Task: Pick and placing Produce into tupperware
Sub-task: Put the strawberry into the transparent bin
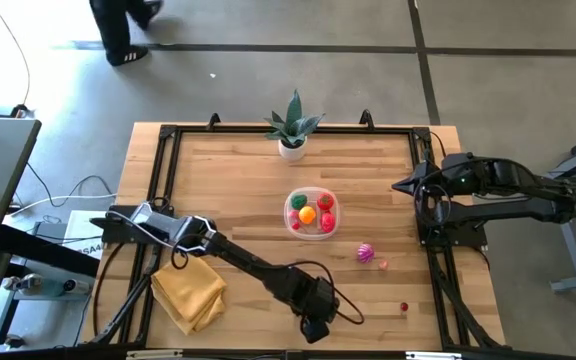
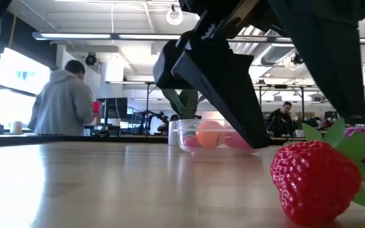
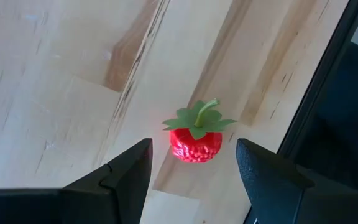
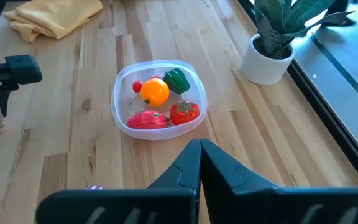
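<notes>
Right ahead of the left gripper [image 3: 191, 171], a red toy strawberry [image 3: 195, 143] with a green leafy cap sits on the wooden table [image 3: 55, 81], lying just beyond the fingertips and in line with the gap between them; the fingers [image 3: 126, 171] stand apart with nothing between them, and the berry is not touched. In the high view this gripper [image 1: 317, 322] hangs over the table's near edge, and the berry is hidden beneath it. In the low view the strawberry [image 2: 314, 178] fills the near corner, with the dark gripper body above and behind it. Farther from this gripper, toward the table's middle, the clear tupperware [image 1: 311, 213] holds several pieces: an orange-yellow fruit [image 4: 155, 91], a green piece [image 4: 178, 80], a red tomato-like one [image 4: 184, 112], a flat red piece [image 4: 146, 119] and a small red one [image 4: 137, 86]. Between the tub and the strawberry a magenta piece [image 1: 366, 252] lies loose on the wood. A folded yellow cloth [image 1: 188, 290] lies beside the left arm, on the side away from the berry. The right gripper [image 4: 200, 149] waits pinched together at the table's right side, pointing toward the tub, with a potted plant [image 1: 292, 128] beyond at the far edge. A person [image 2: 62, 101] in a grey hoodie stands in the room behind.
</notes>
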